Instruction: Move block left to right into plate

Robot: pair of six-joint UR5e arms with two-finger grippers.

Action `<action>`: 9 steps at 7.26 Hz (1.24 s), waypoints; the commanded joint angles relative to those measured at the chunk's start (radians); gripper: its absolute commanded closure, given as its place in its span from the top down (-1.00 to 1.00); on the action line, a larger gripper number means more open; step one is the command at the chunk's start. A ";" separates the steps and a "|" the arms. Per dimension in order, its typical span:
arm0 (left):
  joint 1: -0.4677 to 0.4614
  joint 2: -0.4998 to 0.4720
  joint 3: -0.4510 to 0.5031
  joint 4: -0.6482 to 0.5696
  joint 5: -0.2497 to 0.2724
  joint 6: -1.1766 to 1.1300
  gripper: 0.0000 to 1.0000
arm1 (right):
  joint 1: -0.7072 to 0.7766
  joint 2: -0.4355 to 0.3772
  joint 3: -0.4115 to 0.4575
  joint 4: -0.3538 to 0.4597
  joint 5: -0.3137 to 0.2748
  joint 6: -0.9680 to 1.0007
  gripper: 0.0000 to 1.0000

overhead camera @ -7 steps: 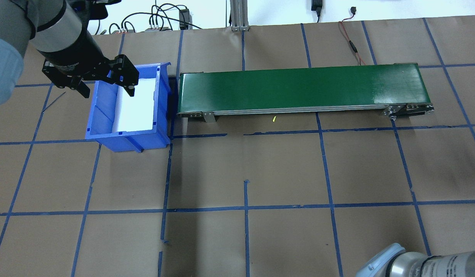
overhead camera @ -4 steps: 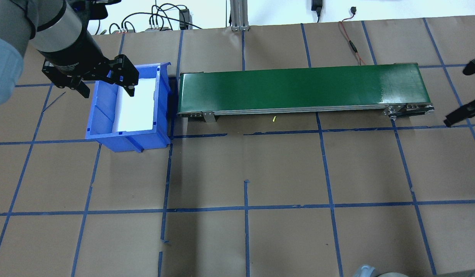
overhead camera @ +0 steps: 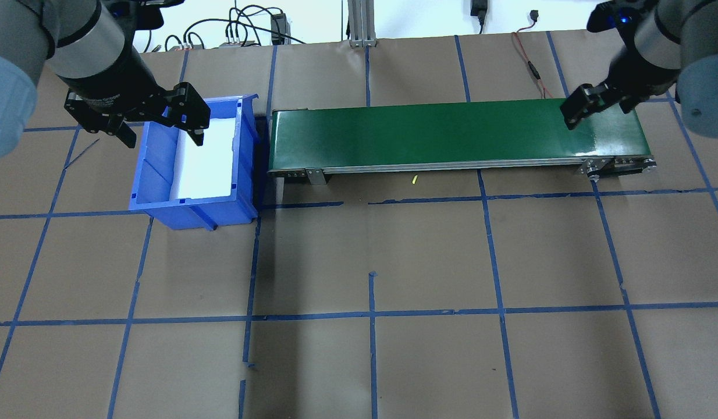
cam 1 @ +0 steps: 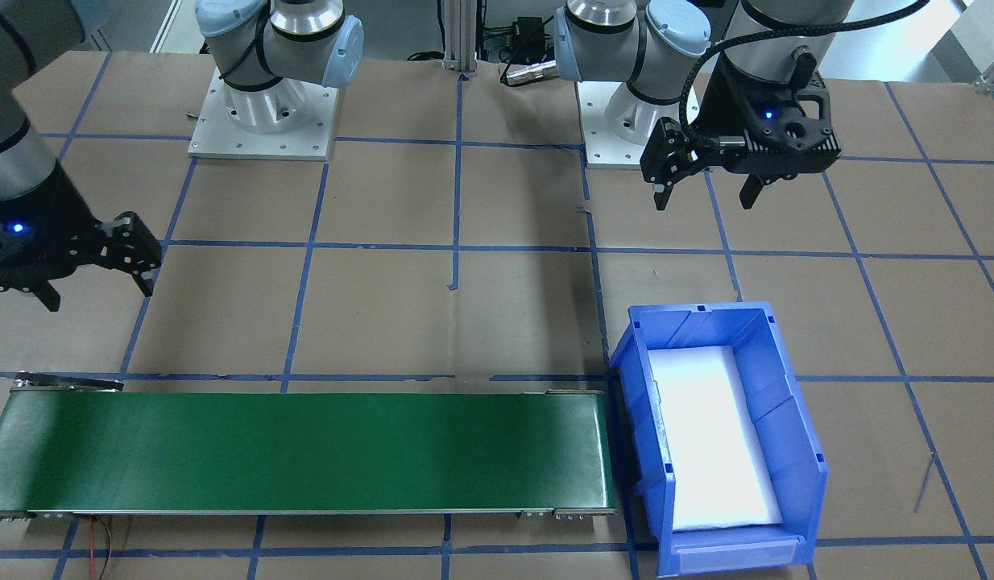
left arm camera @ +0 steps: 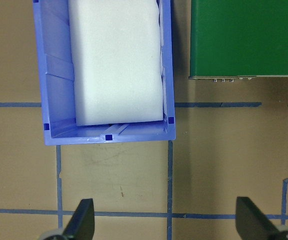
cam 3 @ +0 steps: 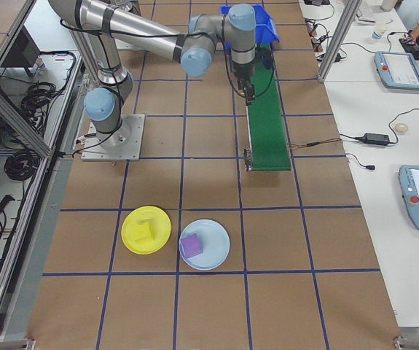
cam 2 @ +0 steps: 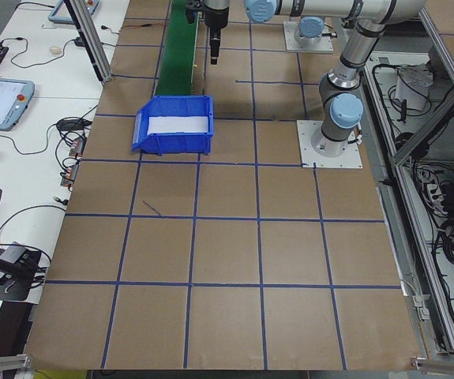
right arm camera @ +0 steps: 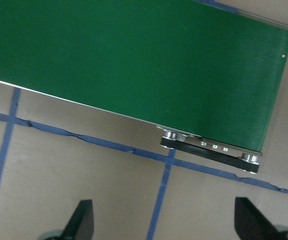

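**Both claws empty, no block on the belt**

Across the front-facing view, the left claw (cam 1: 704, 189) hangs at upper right with fingers spread and empty, above the blue bin (cam 1: 795, 427); the right claw (cam 1: 94, 278) at the left edge is likewise parted and empty, near the end of the green conveyor belt (cam 1: 304, 451).

From overhead, the glossy belt (overhead camera: 452, 137) is bare, and the bin (overhead camera: 155, 180), rigid moulded plastic, holds only a soft-looking white foam slab (overhead camera: 208, 157). The right claw (overhead camera: 592, 105) moves over the belt's right end.

At the bottom of the right-side view lies the yellow plate (cam 3: 146, 230), round, shallow and rimmed, with a yellow foam block (cam 3: 144, 232) already on it; beside it a pale blue plate (cam 3: 216, 237) carries a purple block (cam 3: 192, 246).

Both wrist views show wide-open fingers over brown paper surface (left arm camera: 118, 175).

My reading: this is the right arm moving between transfers. Any next move calls for a fresh block, and none is visible in the bin.
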 commanded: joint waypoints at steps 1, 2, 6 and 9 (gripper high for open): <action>0.006 0.000 0.000 0.000 0.000 0.000 1.00 | 0.147 -0.014 -0.082 0.040 -0.011 0.119 1.00; 0.003 0.000 0.000 0.000 0.000 0.000 1.00 | 0.175 -0.013 -0.074 0.042 -0.017 0.119 1.00; 0.003 -0.001 0.000 0.001 0.000 0.000 1.00 | 0.180 0.000 -0.071 0.114 -0.022 0.119 1.00; 0.006 0.000 0.000 0.001 0.000 0.000 1.00 | 0.180 -0.009 -0.071 0.207 -0.004 0.255 1.00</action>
